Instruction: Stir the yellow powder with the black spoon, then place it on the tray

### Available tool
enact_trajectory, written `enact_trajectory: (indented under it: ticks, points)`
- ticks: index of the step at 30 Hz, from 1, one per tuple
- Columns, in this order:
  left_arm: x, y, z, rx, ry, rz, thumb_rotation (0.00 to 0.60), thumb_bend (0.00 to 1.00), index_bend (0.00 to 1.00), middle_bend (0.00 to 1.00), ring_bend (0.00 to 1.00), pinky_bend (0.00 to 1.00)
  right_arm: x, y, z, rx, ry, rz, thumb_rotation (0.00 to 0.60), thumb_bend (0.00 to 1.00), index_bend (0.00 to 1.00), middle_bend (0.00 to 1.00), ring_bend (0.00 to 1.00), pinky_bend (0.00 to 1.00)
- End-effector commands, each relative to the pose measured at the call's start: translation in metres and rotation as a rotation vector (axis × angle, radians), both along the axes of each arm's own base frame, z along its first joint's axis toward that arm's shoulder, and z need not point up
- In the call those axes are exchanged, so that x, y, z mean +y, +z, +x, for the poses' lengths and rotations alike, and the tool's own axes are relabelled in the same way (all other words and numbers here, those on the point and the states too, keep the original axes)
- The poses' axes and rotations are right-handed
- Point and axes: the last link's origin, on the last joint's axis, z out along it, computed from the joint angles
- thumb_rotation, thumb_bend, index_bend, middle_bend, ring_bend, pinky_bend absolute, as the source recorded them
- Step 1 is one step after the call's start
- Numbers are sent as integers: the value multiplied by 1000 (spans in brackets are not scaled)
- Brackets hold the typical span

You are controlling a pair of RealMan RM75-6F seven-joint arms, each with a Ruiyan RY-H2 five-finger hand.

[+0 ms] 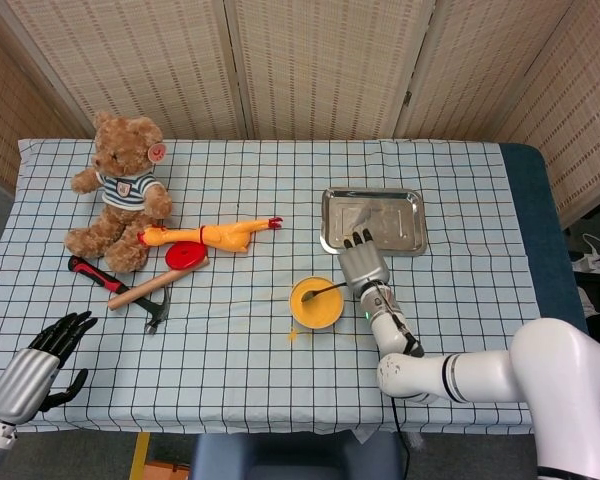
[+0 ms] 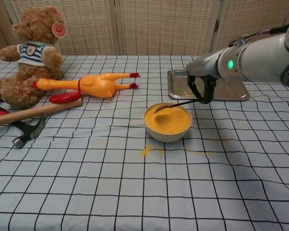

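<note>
My table (image 1: pixel 460 200) wears a blue-checked cloth. The bowl (image 1: pixel 315 304) of yellow powder is my landmark. Behind it to the right lies the steel tray (image 1: pixel 372 221). Left of it lie the rubber chicken (image 1: pixel 212 235), hammer (image 1: pixel 148 291) and teddy bear (image 1: pixel 118 190). Spilled powder (image 2: pixel 145 151) dusts the cloth just in front.
</note>
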Motion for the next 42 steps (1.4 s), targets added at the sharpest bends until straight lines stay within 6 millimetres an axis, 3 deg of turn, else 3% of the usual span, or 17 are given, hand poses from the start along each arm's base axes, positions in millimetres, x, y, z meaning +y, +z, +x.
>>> enact_trajectory:
  ticks: [1,17,31,37,42]
  points:
    - [0,0,0,0,1,-2,600,485,0,0,0,164,-3,1,-2,-3,-5,-5,600,853,1000,128,0,0]
    - [2,0,-1,0,4,-3,600,485,0,0,0,164,-3,-19,3,75,1,42,600,854,1000,132,0,0]
    - [-4,-1,2,2,-15,-2,600,484,0,0,0,164,20,10,0,104,-16,68,600,855,1000,132,0,0]
    - [-5,-1,3,5,-18,-2,600,485,0,0,0,165,12,17,3,-7,28,-47,600,855,1000,133,0,0]
    - [-4,-1,2,7,-13,1,600,485,0,0,0,164,2,15,-6,-94,33,-126,600,855,1000,133,0,0]
